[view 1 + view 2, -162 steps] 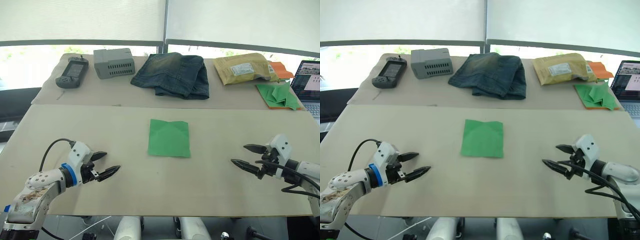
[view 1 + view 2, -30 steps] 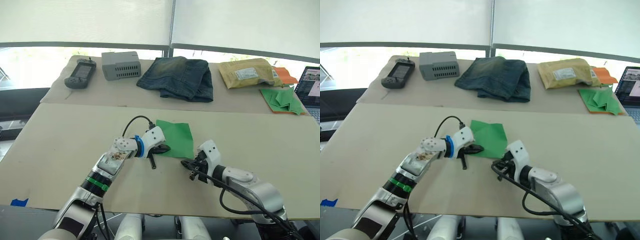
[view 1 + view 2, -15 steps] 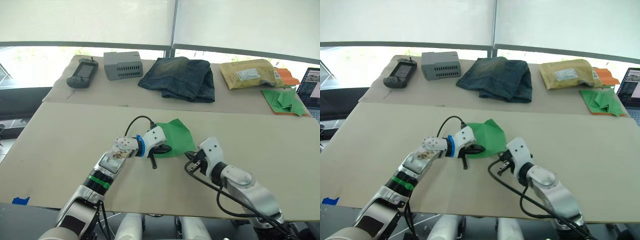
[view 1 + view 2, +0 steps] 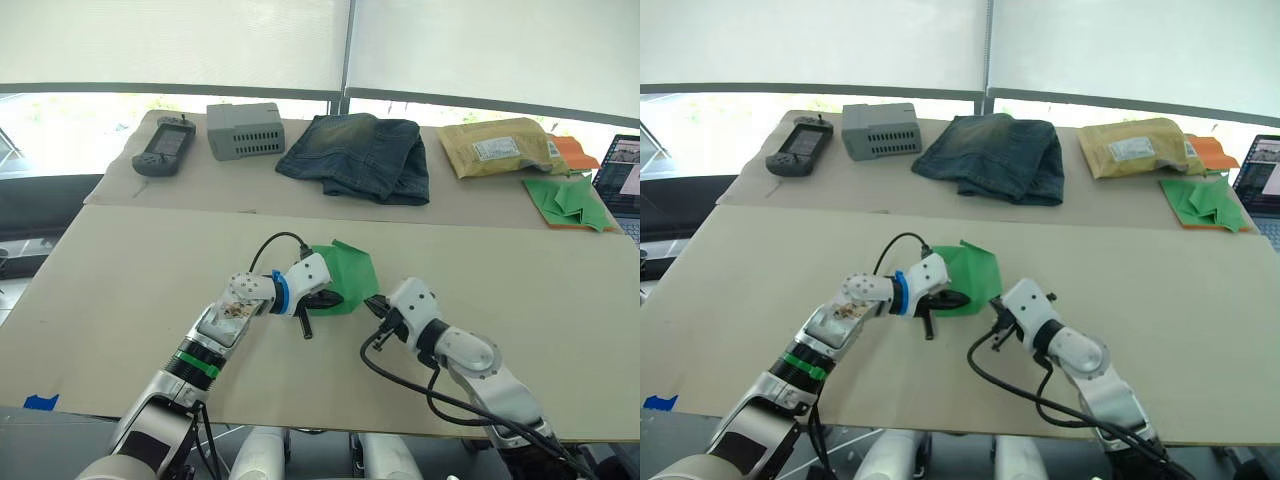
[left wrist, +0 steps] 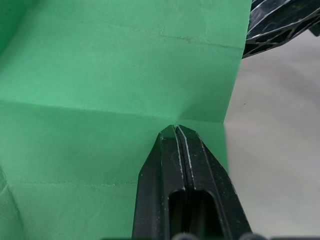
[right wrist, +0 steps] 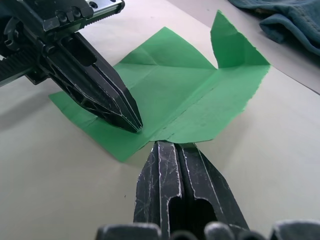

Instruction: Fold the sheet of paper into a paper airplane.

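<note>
Sheet of paper (image 4: pixel 345 277) lying mid-tabletop (image 4: pixel 560 300), pinned under closed left gripper (image 6: pixel 136 125); right edge lifted by right gripper (image 6: pixel 170 146), pinched closed on it.

Along the bench's far edge: a handheld controller (image 4: pixel 161 146), grey box (image 4: pixel 246 130), folded jeans (image 4: pixel 358 155), yellow parcel (image 4: pixel 498 146), green paper heap (image 4: pixel 566 197) (orange sheet underneath), laptop (image 4: pixel 620 170) at the far right corner.
</note>
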`<action>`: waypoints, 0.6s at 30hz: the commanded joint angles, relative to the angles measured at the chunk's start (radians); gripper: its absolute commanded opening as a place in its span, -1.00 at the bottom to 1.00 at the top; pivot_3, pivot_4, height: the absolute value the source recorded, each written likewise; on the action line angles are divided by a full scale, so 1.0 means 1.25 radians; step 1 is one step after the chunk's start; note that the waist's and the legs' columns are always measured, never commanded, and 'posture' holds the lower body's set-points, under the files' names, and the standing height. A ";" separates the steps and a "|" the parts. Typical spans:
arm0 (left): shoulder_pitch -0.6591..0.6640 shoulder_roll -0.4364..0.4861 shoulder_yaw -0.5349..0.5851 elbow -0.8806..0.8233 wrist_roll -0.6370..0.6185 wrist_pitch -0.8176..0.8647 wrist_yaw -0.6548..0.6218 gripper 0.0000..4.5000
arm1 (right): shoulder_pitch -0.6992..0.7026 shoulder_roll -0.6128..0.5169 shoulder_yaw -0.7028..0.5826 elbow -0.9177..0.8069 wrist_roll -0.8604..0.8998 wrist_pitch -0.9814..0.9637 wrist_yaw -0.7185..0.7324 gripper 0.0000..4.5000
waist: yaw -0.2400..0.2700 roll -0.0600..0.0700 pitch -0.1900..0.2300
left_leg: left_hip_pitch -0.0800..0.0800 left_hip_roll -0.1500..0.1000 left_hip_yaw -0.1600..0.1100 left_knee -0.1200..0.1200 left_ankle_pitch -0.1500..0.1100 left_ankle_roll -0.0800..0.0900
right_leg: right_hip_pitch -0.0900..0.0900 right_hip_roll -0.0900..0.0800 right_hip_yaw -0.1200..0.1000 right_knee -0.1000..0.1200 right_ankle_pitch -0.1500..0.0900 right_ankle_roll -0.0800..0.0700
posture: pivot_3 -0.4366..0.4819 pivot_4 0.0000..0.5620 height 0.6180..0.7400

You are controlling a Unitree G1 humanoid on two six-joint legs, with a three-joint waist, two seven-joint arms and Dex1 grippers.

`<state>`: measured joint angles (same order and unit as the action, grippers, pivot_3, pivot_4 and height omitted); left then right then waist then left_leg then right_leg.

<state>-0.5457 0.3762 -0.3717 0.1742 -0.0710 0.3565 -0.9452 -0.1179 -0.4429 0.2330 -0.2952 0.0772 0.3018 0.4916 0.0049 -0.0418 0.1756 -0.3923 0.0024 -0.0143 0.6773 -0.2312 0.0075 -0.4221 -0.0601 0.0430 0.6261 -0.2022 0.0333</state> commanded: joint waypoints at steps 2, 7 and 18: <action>0.038 0.028 0.000 -0.021 0.016 0.035 0.007 -1.00 | -0.073 0.016 0.014 0.048 0.000 -0.073 0.056 -0.98 | -0.007 0.000 0.000 | 0.000 0.000 0.000 -0.001 0.000 0.000 | 0.000 0.000 0.000 0.000 0.000 0.000 | -0.05 -0.47 0.81; 0.073 0.041 0.018 -0.057 0.014 0.056 0.026 -1.00 | -0.123 0.033 0.033 0.099 0.003 -0.099 0.113 -0.98 | -0.016 0.000 0.000 | 0.001 0.001 0.000 -0.002 0.000 0.000 | 0.000 0.001 0.000 0.000 -0.001 -0.001 | -0.05 -0.47 0.81; 0.140 0.072 0.109 -0.153 -0.011 0.072 0.089 -1.00 | -0.205 0.088 0.094 0.302 -0.029 -0.152 0.197 -0.98 | -0.024 0.000 0.000 | 0.003 0.004 0.000 -0.004 0.000 0.000 | 0.000 0.002 0.000 0.001 -0.001 -0.003 | -0.05 -0.47 0.81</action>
<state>-0.3837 0.4528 -0.2506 -0.0179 -0.0938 0.4421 -0.8561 -0.3569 -0.3371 0.3434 0.0804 0.0486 0.1374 0.7233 -0.0246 -0.0416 0.1755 -0.3890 0.0074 -0.0142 0.6722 -0.2312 0.0075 -0.4227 -0.0579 0.0432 0.6274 -0.2035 0.0299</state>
